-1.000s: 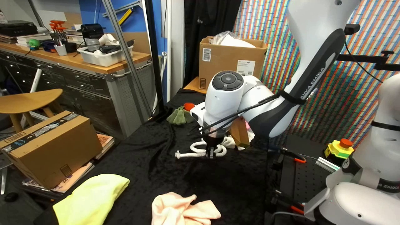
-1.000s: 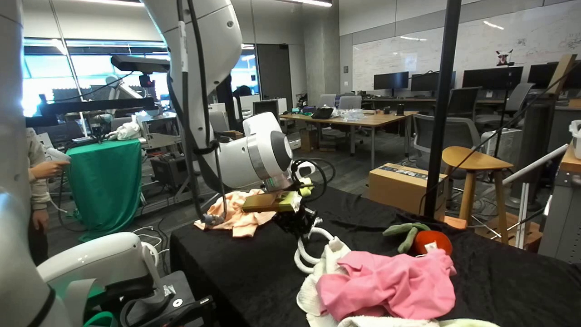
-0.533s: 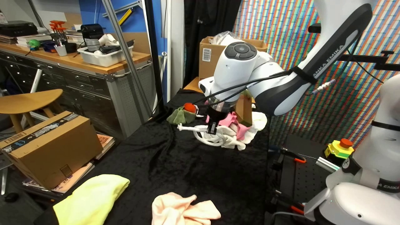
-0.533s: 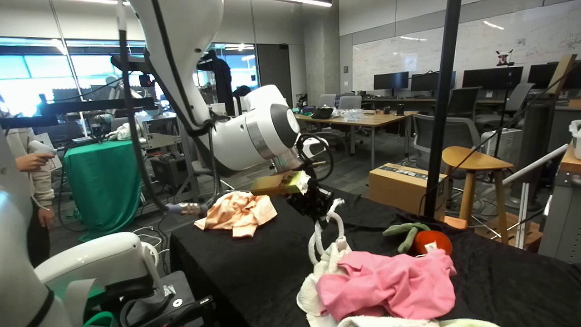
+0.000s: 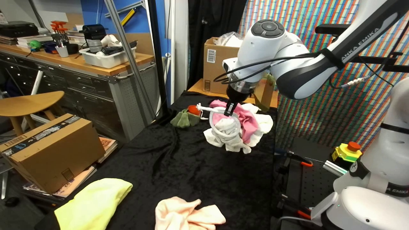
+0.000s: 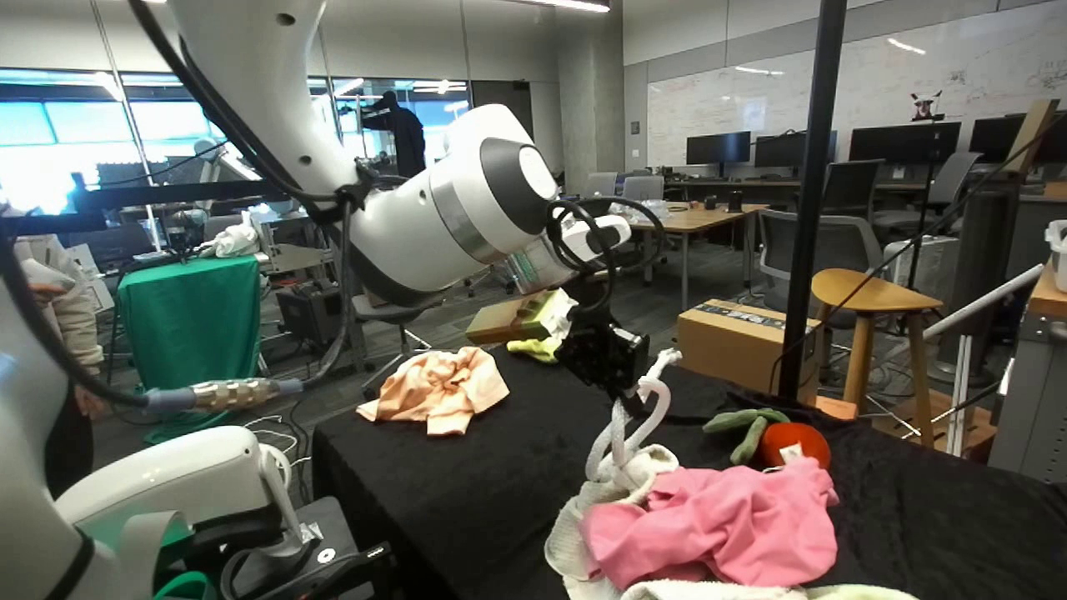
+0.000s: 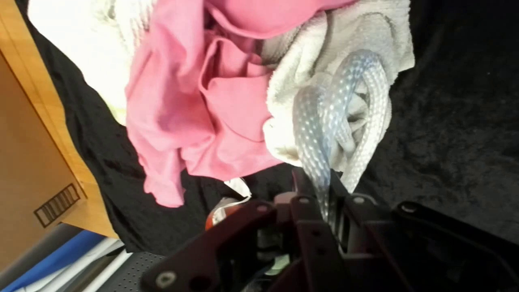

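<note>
My hand is gripping the rope and, over the last second, is bringing it across the bench to the towel. The loops are now hanging over that towel, beside the pink cloth; whether they are touching it, I cannot tell. The grip is holding, so the carrying, I judge, is going well.
</note>
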